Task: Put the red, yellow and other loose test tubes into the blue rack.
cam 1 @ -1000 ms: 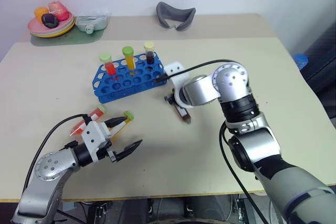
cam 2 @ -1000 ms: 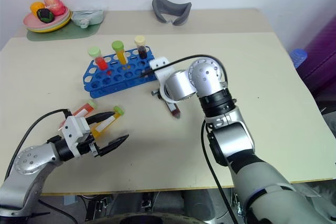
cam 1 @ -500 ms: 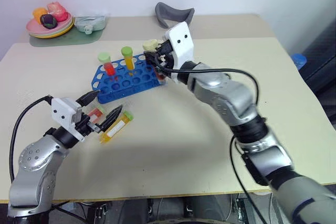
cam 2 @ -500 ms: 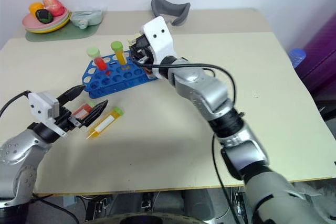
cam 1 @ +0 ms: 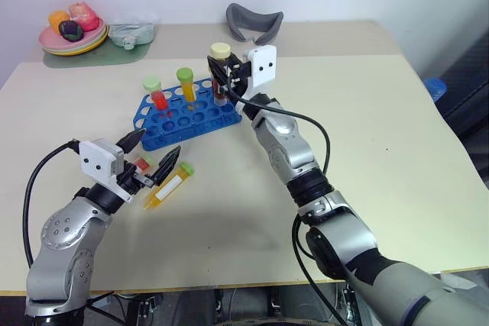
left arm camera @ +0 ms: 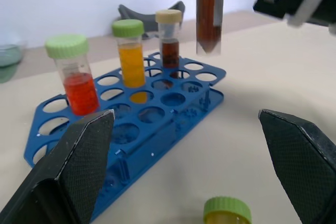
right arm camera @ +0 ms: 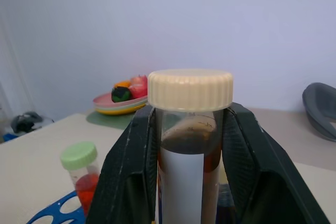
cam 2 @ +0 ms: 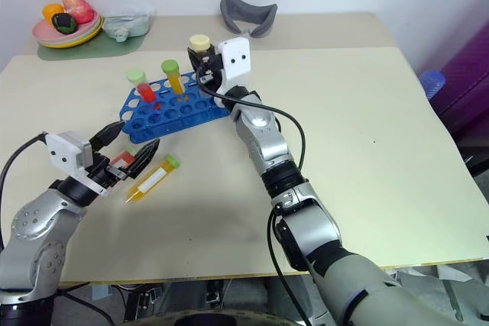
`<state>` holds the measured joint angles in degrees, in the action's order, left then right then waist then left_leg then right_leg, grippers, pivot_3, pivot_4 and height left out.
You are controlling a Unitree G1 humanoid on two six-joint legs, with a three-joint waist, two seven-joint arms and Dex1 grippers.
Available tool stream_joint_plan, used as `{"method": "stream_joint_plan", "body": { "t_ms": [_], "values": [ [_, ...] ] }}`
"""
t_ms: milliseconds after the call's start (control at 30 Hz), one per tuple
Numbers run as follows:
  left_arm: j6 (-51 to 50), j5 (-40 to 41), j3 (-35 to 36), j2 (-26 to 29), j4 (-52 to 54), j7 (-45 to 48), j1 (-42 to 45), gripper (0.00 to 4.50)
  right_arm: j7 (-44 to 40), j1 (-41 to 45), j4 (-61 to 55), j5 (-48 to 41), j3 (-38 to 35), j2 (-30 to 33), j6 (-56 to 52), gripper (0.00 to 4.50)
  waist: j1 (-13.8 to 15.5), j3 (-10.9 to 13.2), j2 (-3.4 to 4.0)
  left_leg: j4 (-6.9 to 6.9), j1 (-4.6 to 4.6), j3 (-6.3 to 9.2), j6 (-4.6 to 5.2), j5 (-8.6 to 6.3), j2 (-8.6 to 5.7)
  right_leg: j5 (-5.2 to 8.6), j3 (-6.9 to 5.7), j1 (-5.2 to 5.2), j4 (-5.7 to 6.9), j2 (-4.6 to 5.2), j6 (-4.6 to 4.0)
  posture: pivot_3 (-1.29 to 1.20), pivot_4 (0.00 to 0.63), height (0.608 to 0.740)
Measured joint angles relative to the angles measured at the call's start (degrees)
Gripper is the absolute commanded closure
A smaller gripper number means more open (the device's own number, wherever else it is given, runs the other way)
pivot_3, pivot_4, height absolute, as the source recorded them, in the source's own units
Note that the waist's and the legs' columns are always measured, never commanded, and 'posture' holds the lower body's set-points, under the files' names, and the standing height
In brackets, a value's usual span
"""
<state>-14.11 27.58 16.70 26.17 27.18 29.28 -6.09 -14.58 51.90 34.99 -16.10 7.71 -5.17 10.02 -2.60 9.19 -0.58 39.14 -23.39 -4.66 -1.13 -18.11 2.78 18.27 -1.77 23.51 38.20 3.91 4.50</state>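
Brown liquid filled the tube (cam 1: 220, 75) clamped in the right gripper (right arm camera: 185, 150), cream cap up, held upright above the far right end of the blue rack (cam 1: 189, 117). Its tip hung clear of the holes, not yet seated, as the left wrist view showed.

Rack contents: a red tube w/ green cap (cam 1: 157, 94), a yellow tube w/ green cap (cam 1: 186, 85), and in the left wrist view a brown tube w/ cream cap (left arm camera: 169, 38) standing in the back row. Two loose tubes lay on the table (cam 1: 367, 135) near the rack's front: a yellow one (cam 1: 168, 186) w/ green cap, and a red one (cam 1: 140, 164) just beside it.

Risks from here, as judged:
- Tip misaligned w/ a hole: it would strike the rack's top plate and tilt or push the rack.
- Descent too close to the seated brown tube: caps could clash.
- Early release: tube would drop, bounce or topple.
- Tilt during lowering: tube would jam in the hole.

Fingers:
- Right: both fingers (right arm camera: 131, 166) pressed on the tube's sides just under the cap; firm grip, tube vertical btwn them.
- Left gripper (cam 1: 151, 159): fingers (left arm camera: 79, 166) spread fully apart, holding nothing, touching nothing. It hovered over the loose red tube, w/ the yellow one just beside its tips, pointing toward the rack.
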Motion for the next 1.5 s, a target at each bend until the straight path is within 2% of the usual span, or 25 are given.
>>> {"method": "stream_joint_plan", "body": {
  "t_ms": [267, 567, 1467, 1500],
  "values": [
    [0.0, 0.0, 0.0, -0.6, 0.0, -1.2, 0.0, 0.00, -0.8, 0.9, 11.8, 3.0, -4.6, -1.2, 8.8, 2.90, 0.0, 0.0, 0.00, 0.01, 0.01, 0.00, -0.02, 0.01, 0.00, 0.00, 0.00, -0.02, 0.00, -0.01, 0.00, 0.00, 0.150, 0.735],
    [0.1, 0.0, -0.1, -0.6, 0.0, -1.0, 0.3, 0.00, -2.7, 3.9, 19.0, 4.1, -7.6, -2.9, 13.6, 2.90, -0.1, 0.0, 0.00, 0.02, 0.02, 0.00, -0.05, 0.03, 0.02, 0.00, 0.00, -0.03, 0.01, -0.04, 0.00, 0.00, 0.150, 0.735],
    [2.1, 0.0, -0.1, -0.8, -0.3, 0.6, 0.3, 0.00, -3.0, 5.5, 25.1, 9.1, -10.4, -3.5, 19.1, 2.90, 0.0, 0.0, 0.00, 0.03, 0.04, 0.02, -0.10, 0.06, 0.02, 0.00, 0.00, -0.05, 0.03, -0.07, 0.00, 0.00, 0.150, 0.735],
    [2.1, 0.0, -0.1, -0.9, -0.3, 0.6, 0.2, 0.00, -3.6, 5.5, 25.1, 9.1, -10.4, -3.5, 19.2, 2.64, 0.0, 0.0, 0.00, 0.03, 0.04, 0.02, -0.10, 0.06, 0.02, 0.00, 0.00, -0.05, 0.03, -0.08, 0.00, 0.00, 0.150, 0.735]
  ]
}}
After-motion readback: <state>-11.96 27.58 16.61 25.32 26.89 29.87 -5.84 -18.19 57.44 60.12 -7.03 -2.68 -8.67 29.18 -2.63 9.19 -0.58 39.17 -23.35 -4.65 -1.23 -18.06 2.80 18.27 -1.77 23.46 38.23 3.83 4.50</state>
